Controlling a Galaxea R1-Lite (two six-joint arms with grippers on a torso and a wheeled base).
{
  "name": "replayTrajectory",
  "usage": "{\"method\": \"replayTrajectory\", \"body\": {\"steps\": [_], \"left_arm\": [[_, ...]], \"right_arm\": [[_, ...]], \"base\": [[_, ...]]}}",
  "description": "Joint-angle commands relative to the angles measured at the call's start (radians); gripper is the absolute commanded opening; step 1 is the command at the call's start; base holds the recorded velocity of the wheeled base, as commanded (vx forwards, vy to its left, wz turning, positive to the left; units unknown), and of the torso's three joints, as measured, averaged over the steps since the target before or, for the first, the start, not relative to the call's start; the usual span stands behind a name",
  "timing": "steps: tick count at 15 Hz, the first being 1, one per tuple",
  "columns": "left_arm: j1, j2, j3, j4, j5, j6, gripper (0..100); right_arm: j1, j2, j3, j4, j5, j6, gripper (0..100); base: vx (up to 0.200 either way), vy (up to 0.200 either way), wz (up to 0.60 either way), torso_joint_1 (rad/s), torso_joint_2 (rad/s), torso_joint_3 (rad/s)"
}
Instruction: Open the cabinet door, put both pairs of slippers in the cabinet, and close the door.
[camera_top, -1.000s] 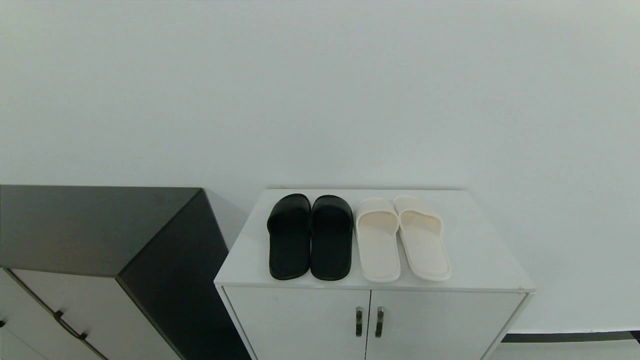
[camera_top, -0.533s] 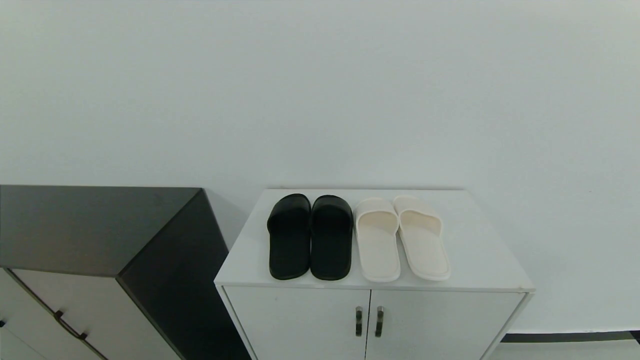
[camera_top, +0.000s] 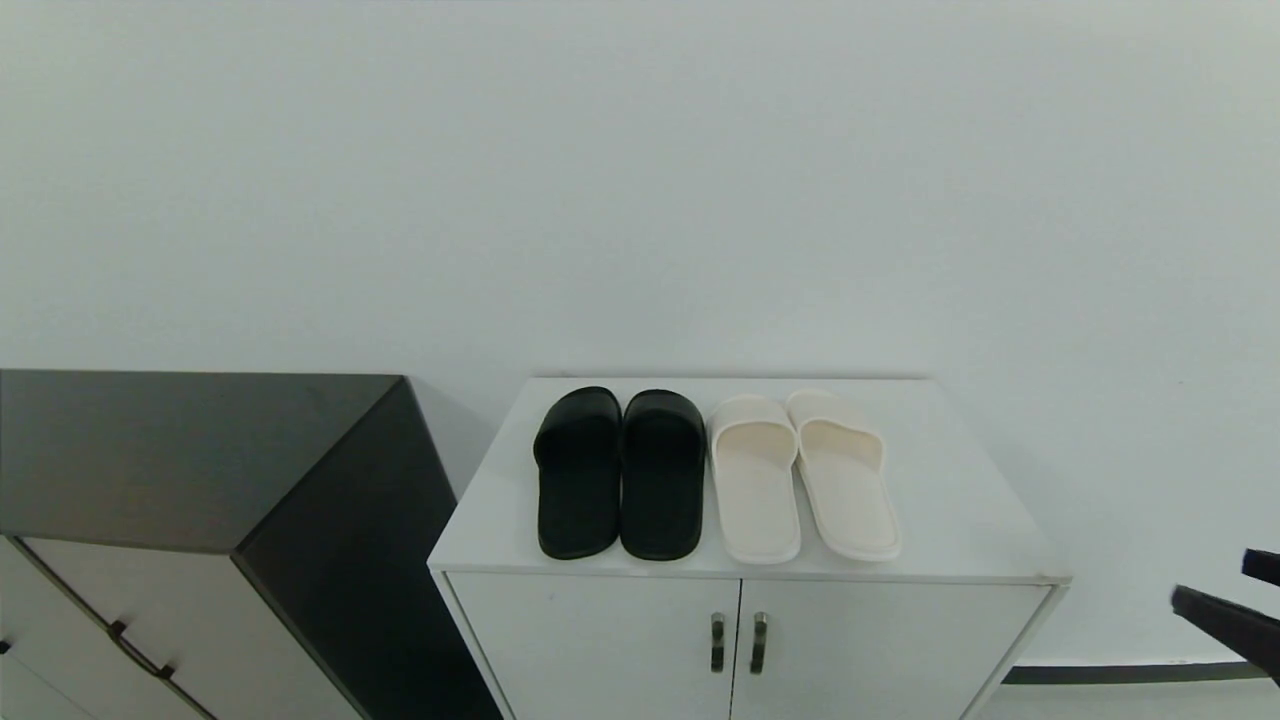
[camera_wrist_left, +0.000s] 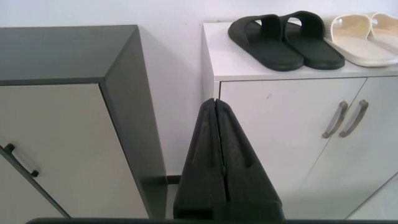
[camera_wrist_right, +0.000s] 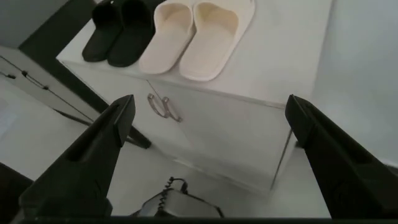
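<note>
On the cabinet (camera_top: 960, 530), black slippers (camera_top: 620, 475) and white slippers (camera_top: 805, 478) lie side by side, doors closed. Left gripper (camera_wrist_left: 214, 109) is pressed together; right gripper (camera_wrist_right: 210, 106) is spread wide. Jerk a handle (camera_top: 759, 642) and you may shake slippers off.

I've got the right gripper (camera_top: 1212, 580) clipped by the head view's lower-right edge; cabinet doors (camera_top: 600, 650) cut off at bottom; dark cabinet (camera_top: 200, 450) runs off left.

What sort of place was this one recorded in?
Likely a home-style entryway or test room: a white cabinet with black slippers and cream slippers on top, a dark cabinet beside it, a bare white wall behind.
</note>
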Motion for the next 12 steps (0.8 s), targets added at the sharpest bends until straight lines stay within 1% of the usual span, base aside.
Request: {"method": "replayTrajectory", "body": {"steps": [1,2,3,5,7,8,9,12], "left_arm": [[0.001,0.002,0.0,0.0,0.0,0.0,0],[0.0,0.002,0.0,0.0,0.0,0.0,0],[0.0,0.002,0.0,0.0,0.0,0.0,0],[0.0,0.002,0.0,0.0,0.0,0.0,0],[0.0,0.002,0.0,0.0,-0.001,0.0,0],[0.001,0.002,0.0,0.0,-0.001,0.0,0],[0.0,0.002,0.0,0.0,-0.001,0.0,0],[0.001,0.002,0.0,0.0,-0.001,-0.002,0]], "right_arm": [[0.246,0.269,-0.101,-0.061,-0.217,0.124,100],[0.282,0.338,-0.139,-0.075,-0.262,0.154,100],[0.296,0.403,-0.178,-0.095,-0.291,0.172,100],[0.302,0.51,-0.228,-0.183,-0.354,0.17,100],[0.323,0.611,-0.262,-0.279,-0.392,0.167,100],[0.342,0.657,-0.276,-0.307,-0.425,0.166,100],[0.369,0.728,-0.305,-0.327,-0.478,0.166,100],[0.371,0.861,-0.362,-0.37,-0.518,0.161,100]], "base": [[0.0,0.0,0.0,0.0,0.0,0.0],[0.0,0.0,0.0,0.0,0.0,0.0],[0.0,0.0,0.0,0.0,0.0,0.0],[0.0,0.0,0.0,0.0,0.0,0.0],[0.0,0.0,0.0,0.0,0.0,0.0],[0.0,0.0,0.0,0.0,0.0,0.0],[0.0,0.0,0.0,0.0,0.0,0.0],[0.0,0.0,0.0,0.0,0.0,0.0]]}}
